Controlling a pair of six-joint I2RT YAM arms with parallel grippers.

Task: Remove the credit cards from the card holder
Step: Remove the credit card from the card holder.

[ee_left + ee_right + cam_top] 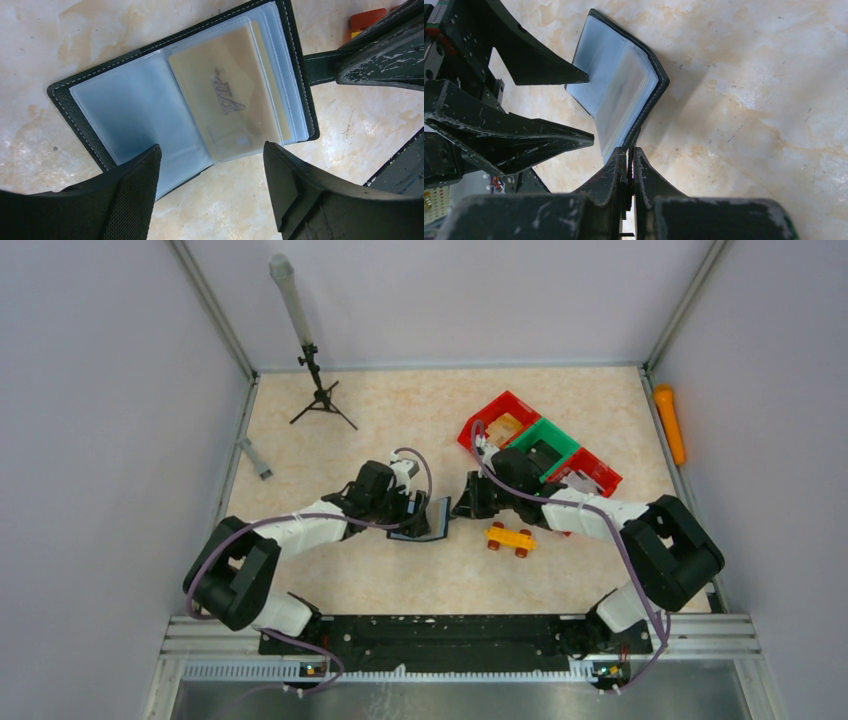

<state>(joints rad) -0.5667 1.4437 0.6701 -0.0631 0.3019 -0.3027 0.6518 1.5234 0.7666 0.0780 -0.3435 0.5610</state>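
The black card holder (425,523) lies open on the table, its clear plastic sleeves facing up. A beige credit card (225,95) marked "VIP" sits inside the right-hand sleeve, with more card edges behind it. My left gripper (212,150) hovers open just over the holder's near edge (130,100), with nothing between its fingers. My right gripper (630,152) is shut on the holder's short black strap tab (320,65) and holds that cover (624,85) tilted up. The two grippers nearly meet over the holder (440,510).
Red and green bins (540,445) stand behind the right arm. A yellow-orange toy car (510,538) lies just right of the holder. A small tripod (320,395) stands at the back left, a grey piece (255,458) by the left wall, and an orange object (669,425) by the right wall.
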